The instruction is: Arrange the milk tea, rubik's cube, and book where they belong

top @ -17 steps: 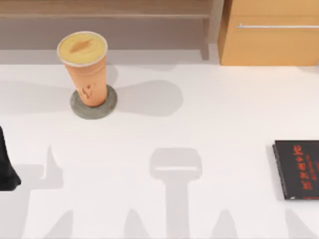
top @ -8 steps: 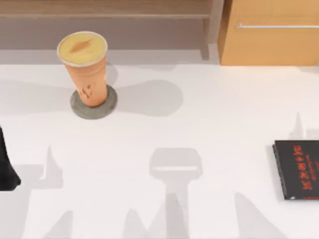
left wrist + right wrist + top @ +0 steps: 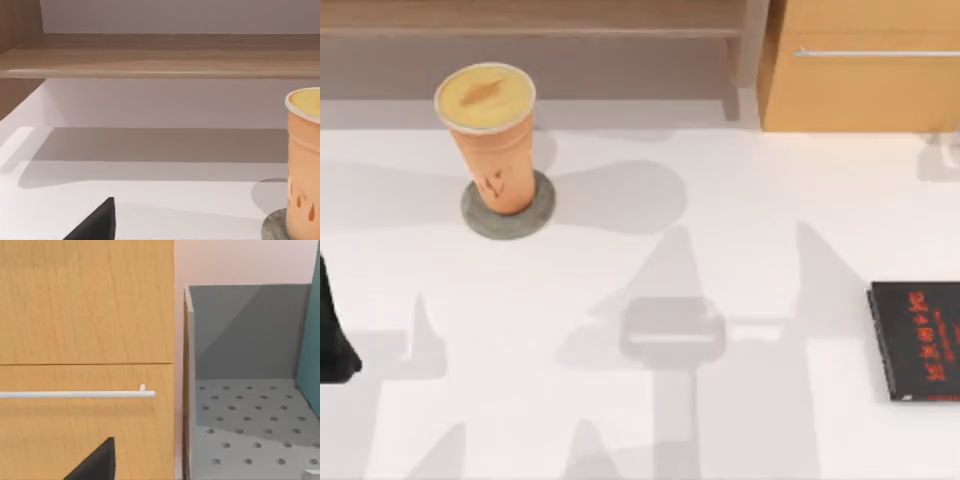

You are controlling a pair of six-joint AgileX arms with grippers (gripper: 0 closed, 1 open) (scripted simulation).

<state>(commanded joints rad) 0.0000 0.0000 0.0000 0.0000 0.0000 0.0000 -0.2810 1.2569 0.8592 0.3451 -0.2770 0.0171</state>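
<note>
Since before, only shadows moved on the white table (image 3: 740, 190). Left arm (image 3: 334, 330), cut off at left edge; fingers cannot tell. Tapered milk tea (image 3: 492, 140) stands on round grey coaster (image 3: 507, 210).

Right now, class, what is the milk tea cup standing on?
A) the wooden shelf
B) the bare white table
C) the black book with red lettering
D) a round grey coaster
D: the milk tea stands upright on a round grey coaster on the white table, well apart from the black book.
</note>
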